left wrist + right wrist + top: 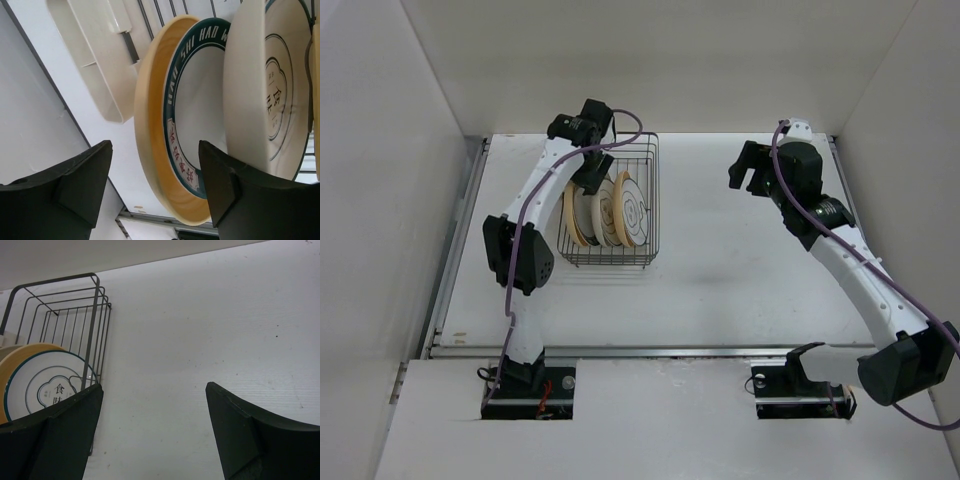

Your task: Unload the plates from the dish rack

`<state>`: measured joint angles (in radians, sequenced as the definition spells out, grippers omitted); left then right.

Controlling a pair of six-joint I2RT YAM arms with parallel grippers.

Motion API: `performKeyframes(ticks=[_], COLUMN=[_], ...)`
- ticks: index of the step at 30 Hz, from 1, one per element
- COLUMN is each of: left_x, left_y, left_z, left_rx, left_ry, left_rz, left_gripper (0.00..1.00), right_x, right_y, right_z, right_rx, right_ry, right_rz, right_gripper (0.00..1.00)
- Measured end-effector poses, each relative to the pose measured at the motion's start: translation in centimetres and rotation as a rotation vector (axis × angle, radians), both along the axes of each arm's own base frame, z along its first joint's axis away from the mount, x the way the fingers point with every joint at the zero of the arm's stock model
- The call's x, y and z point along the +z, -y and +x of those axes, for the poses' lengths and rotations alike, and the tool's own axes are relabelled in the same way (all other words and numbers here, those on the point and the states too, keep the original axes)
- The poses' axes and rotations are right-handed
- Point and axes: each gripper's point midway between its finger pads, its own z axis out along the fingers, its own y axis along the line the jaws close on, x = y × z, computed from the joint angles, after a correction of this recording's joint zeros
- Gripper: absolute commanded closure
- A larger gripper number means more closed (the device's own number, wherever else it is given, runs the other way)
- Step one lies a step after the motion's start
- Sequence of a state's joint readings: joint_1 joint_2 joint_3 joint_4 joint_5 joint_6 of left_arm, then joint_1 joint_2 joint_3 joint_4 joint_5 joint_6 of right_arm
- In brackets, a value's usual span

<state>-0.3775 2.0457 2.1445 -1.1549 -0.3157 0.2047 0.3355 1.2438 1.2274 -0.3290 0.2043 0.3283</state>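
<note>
Since the plates (pixel 605 212) we can see all stand on edge inside the dish rack (pixel 653 200), on the left half of the counter (pixel 740 290) toward its far side, we judge the unloading to be at its first pick.

The left tool (pixel 154 150) reaches down into the rack with its jaws part open. The rim of the tan plate (pixel 147 125) sits in the gap between them, and nothing is clamped yet. The next move, as we read it, calls for lining that rim up squarely and closing on it alone. Then the plate should be lifted straight up, so that it clears the divider wires without dragging its neighbours.

The right tool (pixel 155 386) hangs spread wide over bare counter well to the right of the rack, holding nothing.

The tan plate is plain and smooth-edged. A teal-rimmed plate (pixel 200 110) with lettering sits close against its face, and we cannot tell whether they touch. A cream plate (pixel 260 85) with thin dark rings stands just to its right. A cream side piece (pixel 95 60) hangs on the rack's left wall.
</note>
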Motion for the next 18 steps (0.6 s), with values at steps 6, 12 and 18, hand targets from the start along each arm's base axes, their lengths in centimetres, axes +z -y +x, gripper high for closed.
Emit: performKeyframes(ticks=[6,12,18], left_x=[1.1,1.5,1.3], left_y=[-0.3,-0.4,-0.6], left_z=[0.3,0.6,0.3], left_rx=[0.011,0.016,0.014], left_ry=[0.039,0.052,0.032], left_rz=[-0.012,-0.023,-0.029], left_gripper=[0.60,0.76,0.68], right_x=[0.0,0.0,0.0], right_y=[-0.2,-0.2,-0.2], right_z=[0.0,-0.1,-0.1], right_rx=[0.011,0.019,0.021], right_ry=[-0.001,0.000,0.001], right_rz=[-0.001,-0.007,-0.013], right_gripper=[0.11,0.11,0.11])
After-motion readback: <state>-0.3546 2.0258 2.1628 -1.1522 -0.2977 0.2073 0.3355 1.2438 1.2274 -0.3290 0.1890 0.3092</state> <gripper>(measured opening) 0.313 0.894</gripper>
